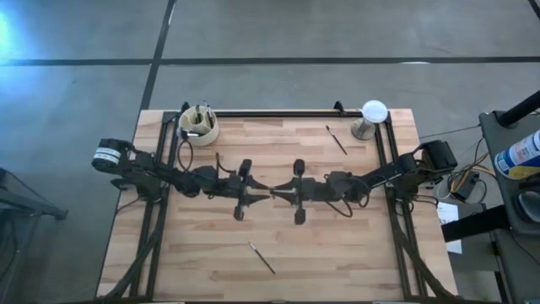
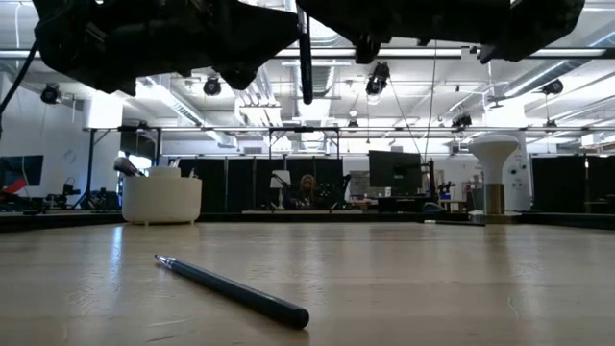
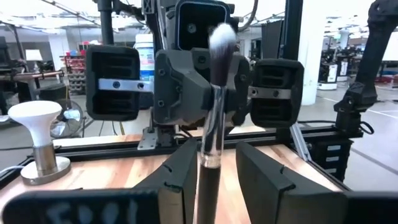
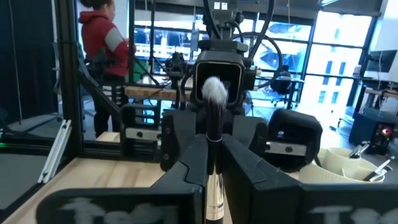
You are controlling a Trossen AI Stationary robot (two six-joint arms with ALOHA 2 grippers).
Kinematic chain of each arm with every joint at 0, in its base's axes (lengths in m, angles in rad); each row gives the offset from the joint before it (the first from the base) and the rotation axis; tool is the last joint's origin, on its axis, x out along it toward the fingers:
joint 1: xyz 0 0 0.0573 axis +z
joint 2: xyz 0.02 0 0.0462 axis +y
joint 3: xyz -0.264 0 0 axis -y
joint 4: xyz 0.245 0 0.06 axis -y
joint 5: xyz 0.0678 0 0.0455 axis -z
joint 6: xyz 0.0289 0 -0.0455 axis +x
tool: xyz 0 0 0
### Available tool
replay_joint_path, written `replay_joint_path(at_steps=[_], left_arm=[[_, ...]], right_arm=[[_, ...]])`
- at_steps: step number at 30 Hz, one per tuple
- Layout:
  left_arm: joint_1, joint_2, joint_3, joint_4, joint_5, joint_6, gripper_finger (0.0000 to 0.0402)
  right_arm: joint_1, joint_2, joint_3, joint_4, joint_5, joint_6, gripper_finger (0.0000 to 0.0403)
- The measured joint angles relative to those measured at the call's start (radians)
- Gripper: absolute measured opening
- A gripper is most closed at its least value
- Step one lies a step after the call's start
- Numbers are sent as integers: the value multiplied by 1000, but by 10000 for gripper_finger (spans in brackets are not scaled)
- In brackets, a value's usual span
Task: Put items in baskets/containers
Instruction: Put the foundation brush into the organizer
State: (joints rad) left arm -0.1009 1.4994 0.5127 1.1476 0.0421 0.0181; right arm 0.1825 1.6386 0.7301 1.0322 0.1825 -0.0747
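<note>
High view, stock of table. Left gripper [image 1: 260,197] and right gripper [image 1: 281,195] meet tip to tip over the middle of the wooden table [image 1: 354,245], both raised off the surface.

Item 1: held brush [image 3: 214,124], white fluffy head, clear ferrule, dark handle. It stands upright with its head upward between the two grippers. In the right wrist view, the right gripper's fingers [image 4: 186,165] press close on either side of its handle, gripping it. In the left wrist view, the left gripper's fingers [image 3: 261,171] stand wider than the handle and are parted around it. In the low view its dark lower end hangs down well above the table.

Item 2: cream cup [image 1: 199,125], at the far left corner of the table, with several brush handles standing in it.

Item 3: far brush [image 1: 337,139], dark, lying flat near the far right, just beside the white dome on a metal stand [image 1: 371,118].

Item 4: front brush [image 1: 261,257], dark with a pale tip, lying flat and alone toward the near edge, well apart from the cup.

Background, right wrist view: person in a red hooded top [image 4: 99,43], standing beyond the table.
</note>
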Motion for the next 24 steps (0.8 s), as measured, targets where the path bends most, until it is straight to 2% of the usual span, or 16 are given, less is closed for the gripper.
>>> replay_joint_path(at_steps=[14, 24], left_arm=[[0, 0, 55, -59, -18, -11, 100], [0, 0, 73, -71, -79, 15, 35]], right_arm=[[0, 1, 19, 0, 0, -8, 23], [-1, 1, 19, 7, 9, 6, 25]])
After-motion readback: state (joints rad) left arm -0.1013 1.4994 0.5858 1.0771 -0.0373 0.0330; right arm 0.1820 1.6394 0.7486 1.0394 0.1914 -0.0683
